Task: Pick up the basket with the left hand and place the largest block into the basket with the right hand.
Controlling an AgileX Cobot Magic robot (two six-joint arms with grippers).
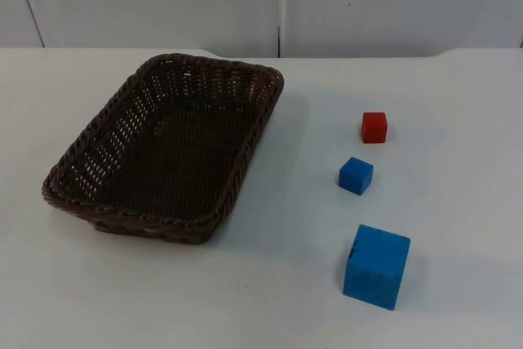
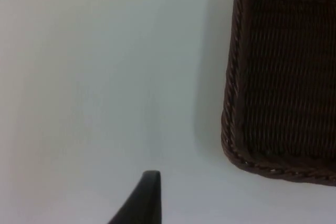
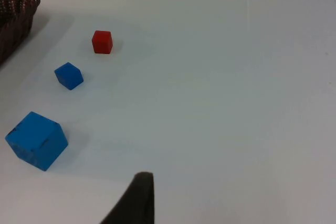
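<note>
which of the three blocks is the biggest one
The large blue block, nearest the camera in the top view; the small blue block and red block are much smaller.

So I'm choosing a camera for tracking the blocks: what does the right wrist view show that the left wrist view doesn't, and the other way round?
The right wrist view shows the three blocks standing apart on the table: the red block, the small blue block and the large blue block. The left wrist view shows the basket from close up, its woven floor and a rim corner, empty as far as visible. Both share the white table, part of the basket and a black fingertip.
</note>
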